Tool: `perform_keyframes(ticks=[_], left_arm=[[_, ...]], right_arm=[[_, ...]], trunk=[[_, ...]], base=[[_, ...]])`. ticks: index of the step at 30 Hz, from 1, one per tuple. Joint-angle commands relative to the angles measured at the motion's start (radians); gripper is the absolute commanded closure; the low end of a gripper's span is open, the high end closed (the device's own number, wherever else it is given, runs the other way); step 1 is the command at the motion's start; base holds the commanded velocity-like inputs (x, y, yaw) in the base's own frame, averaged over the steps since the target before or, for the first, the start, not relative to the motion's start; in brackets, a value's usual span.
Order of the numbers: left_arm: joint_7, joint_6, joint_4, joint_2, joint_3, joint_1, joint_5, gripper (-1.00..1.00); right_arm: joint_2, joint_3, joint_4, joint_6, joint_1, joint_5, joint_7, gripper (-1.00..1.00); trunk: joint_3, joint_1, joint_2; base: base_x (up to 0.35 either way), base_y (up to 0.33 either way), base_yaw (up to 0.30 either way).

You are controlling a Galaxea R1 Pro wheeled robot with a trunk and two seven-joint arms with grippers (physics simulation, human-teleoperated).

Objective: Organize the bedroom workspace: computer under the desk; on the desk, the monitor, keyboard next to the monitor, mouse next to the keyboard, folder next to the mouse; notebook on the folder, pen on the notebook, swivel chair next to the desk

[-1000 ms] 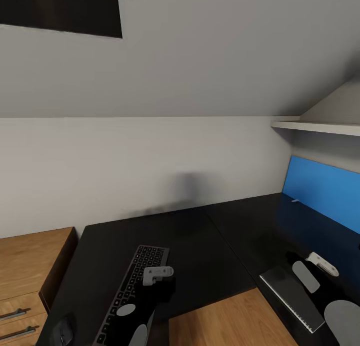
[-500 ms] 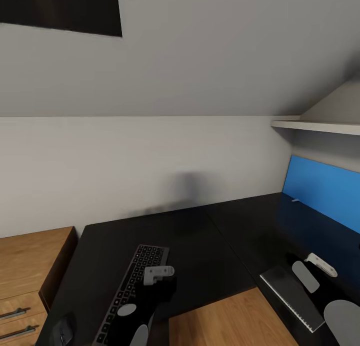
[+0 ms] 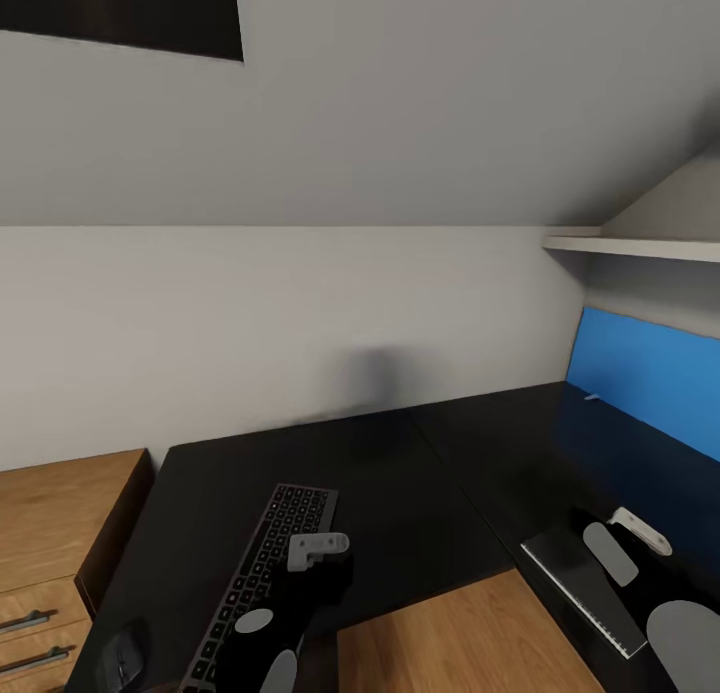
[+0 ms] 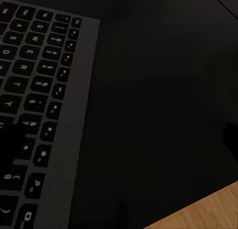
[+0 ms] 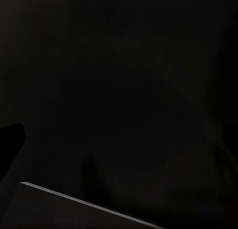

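Note:
The keyboard (image 3: 268, 563) lies on the black desk (image 3: 400, 493) at its near left, with the mouse (image 3: 124, 658) by the desk's front left corner. My left gripper (image 4: 119, 144) hovers open over the bare desktop just right of the keyboard (image 4: 37, 90). The dark grey notebook (image 3: 578, 585) with a pale edge lies flat on the desk's right wing. My right gripper (image 5: 119, 149) hangs open above the notebook's pale edge (image 5: 89, 204). A small pale stick (image 3: 590, 400) rests far back on the right wing. Monitor, folder, computer and swivel chair are out of view.
A light wooden chest (image 3: 60, 533) with bar handles stands left of the desk. A blue upright panel (image 3: 650, 373) backs the right wing beneath a white shelf (image 3: 630, 246). Wooden floor (image 3: 450, 643) shows inside the desk's corner. A dark rectangle (image 3: 120, 13) is set in the sloping ceiling.
The whole picture has slid slightly, so the camera has moved. My right arm has drifted a little toward the notebook. The keyboard, mouse and notebook lie as before.

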Motion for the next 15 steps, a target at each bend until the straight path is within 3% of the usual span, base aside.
perform_keyframes(ticks=[1, 15], left_arm=[[0.010, 0.002, -0.001, 0.000, -0.001, -0.001, 0.011, -1.00], [0.006, 0.003, 0.008, 0.006, -0.001, -0.001, 0.010, -1.00]], right_arm=[[-0.001, 0.005, -0.002, 0.006, 0.000, -0.003, -0.007, -1.00], [0.002, 0.005, -0.002, 0.007, 0.000, -0.004, -0.007, -1.00]], trunk=[[-0.001, 0.000, -0.001], [-0.001, 0.000, -0.001]], base=[[0.000, 0.000, 0.000], [0.000, 0.000, 0.000]])
